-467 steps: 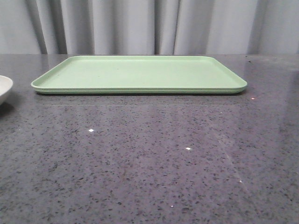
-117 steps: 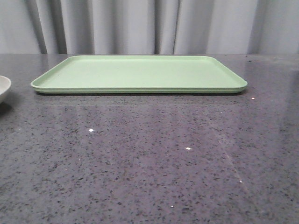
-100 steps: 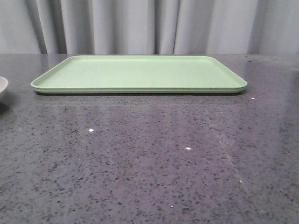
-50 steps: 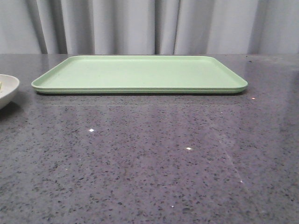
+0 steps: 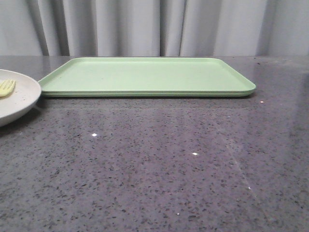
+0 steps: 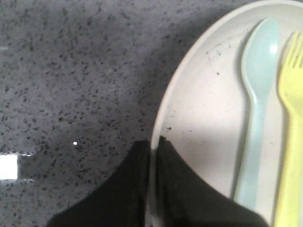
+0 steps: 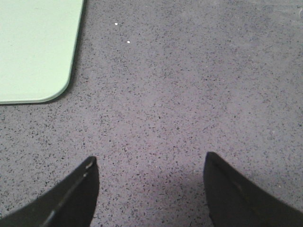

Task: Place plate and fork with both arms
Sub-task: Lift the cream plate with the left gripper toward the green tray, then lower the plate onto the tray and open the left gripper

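Observation:
The cream plate (image 5: 19, 99) enters the front view at the far left, tilted, its rim close to the left end of the light-green tray (image 5: 145, 75). In the plate lies the yellow fork (image 5: 7, 87). In the left wrist view my left gripper (image 6: 154, 142) is shut on the rim of the plate (image 6: 203, 113), one finger outside and one inside; the fork (image 6: 291, 142) lies in it beside a pale blue-grey spoon (image 6: 258, 94). My right gripper (image 7: 150, 163) stands open over bare countertop, a corner of the tray (image 7: 38, 47) ahead of it. Neither gripper shows in the front view.
The tray lies flat on a dark speckled stone countertop (image 5: 169, 164), with grey curtains (image 5: 154, 26) behind it. Nothing lies on the tray.
The plate has come in from the left edge toward the tray, showing more of itself and the fork in it. The tray has not moved.

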Controlling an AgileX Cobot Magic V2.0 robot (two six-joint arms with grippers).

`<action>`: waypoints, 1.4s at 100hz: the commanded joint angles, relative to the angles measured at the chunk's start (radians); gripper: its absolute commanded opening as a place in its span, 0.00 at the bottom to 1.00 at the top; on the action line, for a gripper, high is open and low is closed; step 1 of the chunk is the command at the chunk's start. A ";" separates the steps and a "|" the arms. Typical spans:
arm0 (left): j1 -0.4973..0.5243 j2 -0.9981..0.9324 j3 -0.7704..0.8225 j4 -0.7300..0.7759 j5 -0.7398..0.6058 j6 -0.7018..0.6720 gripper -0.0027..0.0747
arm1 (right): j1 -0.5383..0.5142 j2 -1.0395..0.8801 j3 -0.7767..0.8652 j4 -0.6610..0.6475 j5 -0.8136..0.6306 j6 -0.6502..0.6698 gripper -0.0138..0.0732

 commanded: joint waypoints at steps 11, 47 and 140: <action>-0.009 -0.052 -0.102 -0.114 0.034 0.007 0.01 | -0.005 0.002 -0.034 -0.005 -0.065 -0.010 0.71; -0.212 0.002 -0.227 -0.159 -0.089 -0.088 0.01 | -0.005 0.002 -0.034 -0.005 -0.065 -0.010 0.71; -0.668 0.436 -0.607 -0.172 -0.344 -0.453 0.01 | -0.005 0.002 -0.034 -0.005 -0.065 -0.010 0.71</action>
